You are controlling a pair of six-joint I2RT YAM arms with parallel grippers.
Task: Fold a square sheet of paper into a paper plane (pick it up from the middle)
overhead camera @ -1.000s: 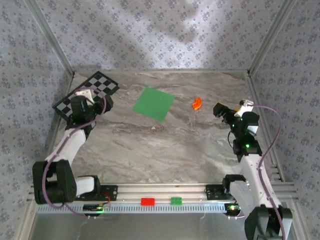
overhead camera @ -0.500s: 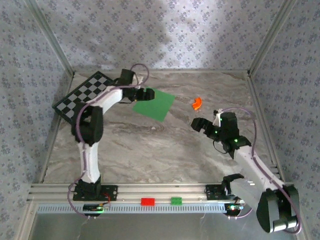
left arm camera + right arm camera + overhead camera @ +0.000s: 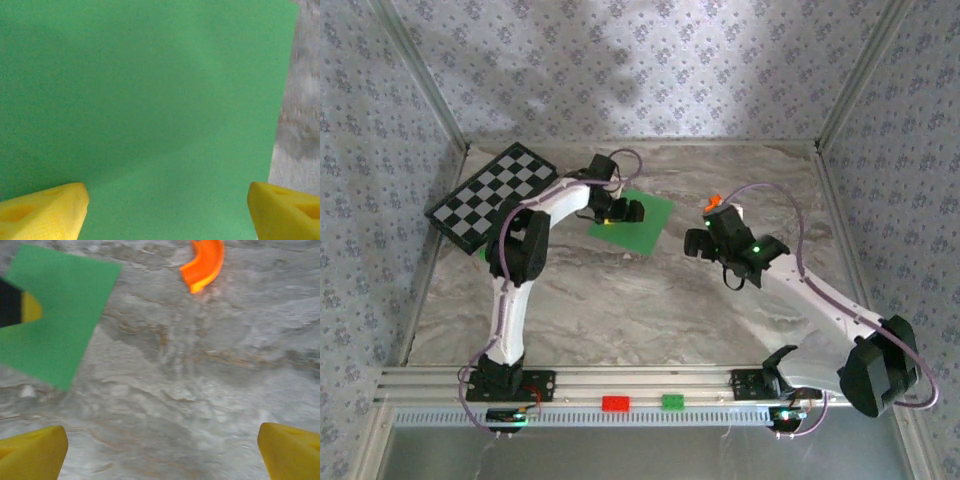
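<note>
Nothing legible here
Standing by the table, I can make out no words, numbers, labels or brands

This is a robotics lab test cell, not a lived-in room. The left arm [image 3: 505, 310] and the right arm [image 3: 825, 300], both white with loose cables, are bolted to a slotted aluminium rail [image 3: 650, 380] at the near edge of a marble-patterned table [image 3: 650, 310]. Flat panels of repeating floral wallpaper [image 3: 650, 70] box the table in on three sides, joined by bare metal corner posts [image 3: 420, 75]. A black-and-white checkered board [image 3: 492, 195], of the camera-calibration kind, lies in the far left corner.
</note>
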